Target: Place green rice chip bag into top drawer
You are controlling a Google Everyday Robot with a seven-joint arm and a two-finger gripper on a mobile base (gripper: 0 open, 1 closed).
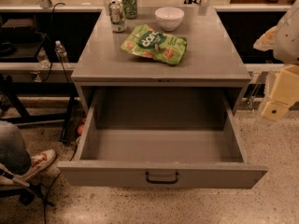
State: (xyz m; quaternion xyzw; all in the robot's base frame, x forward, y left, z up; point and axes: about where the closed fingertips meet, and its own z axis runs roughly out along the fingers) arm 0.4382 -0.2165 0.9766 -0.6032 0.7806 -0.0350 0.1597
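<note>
The green rice chip bag [154, 43] lies flat on the grey table top [210, 55], a little left of its middle. The top drawer [117, 174] is pulled fully out toward me; its inside is bare and its dark handle [161, 177] sits at the centre of the front panel. My gripper [276, 107] hangs at the right edge of the view, to the right of the table and above the drawer's right corner, well apart from the bag. It holds nothing that I can see.
A white bowl [169, 17] and drink cans [129, 3] [117, 17] stand at the back of the table behind the bag. A water bottle [60, 52] stands on a ledge to the left. A person's leg and shoe [39, 160] are at lower left.
</note>
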